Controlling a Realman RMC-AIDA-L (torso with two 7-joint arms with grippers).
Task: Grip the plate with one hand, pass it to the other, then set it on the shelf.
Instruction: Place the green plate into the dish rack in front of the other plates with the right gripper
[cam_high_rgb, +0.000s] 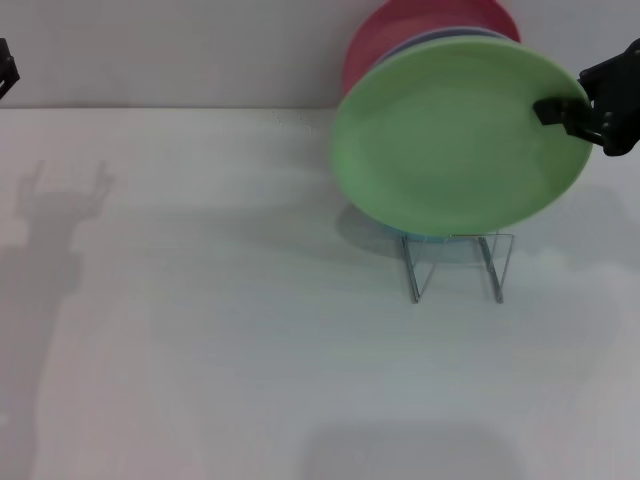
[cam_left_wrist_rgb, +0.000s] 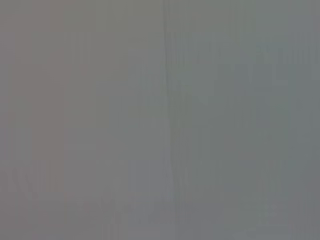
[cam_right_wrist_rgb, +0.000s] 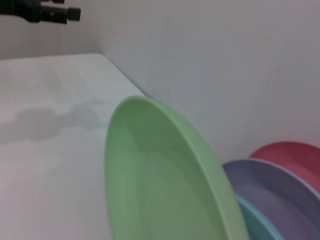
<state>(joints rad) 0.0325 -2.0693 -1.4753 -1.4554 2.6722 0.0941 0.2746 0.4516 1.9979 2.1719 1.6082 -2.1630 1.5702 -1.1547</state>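
Note:
The light green plate (cam_high_rgb: 455, 145) is held tilted, its face toward me, just above the silver wire shelf (cam_high_rgb: 455, 268). My right gripper (cam_high_rgb: 562, 115) comes in from the right edge and is shut on the plate's right rim. I cannot tell whether the plate's lower edge touches the shelf. The right wrist view shows the green plate (cam_right_wrist_rgb: 160, 180) edge-on and close. My left gripper (cam_high_rgb: 5, 68) sits far off at the upper left edge of the head view; the same left gripper (cam_right_wrist_rgb: 47, 11) appears distant in the right wrist view. The left wrist view shows only a blank grey surface.
Behind the green plate stand a red plate (cam_high_rgb: 400, 30), a lavender plate (cam_right_wrist_rgb: 277, 192) and a turquoise plate (cam_right_wrist_rgb: 260, 222), close to the back wall. The white table (cam_high_rgb: 200, 330) stretches left and forward of the shelf.

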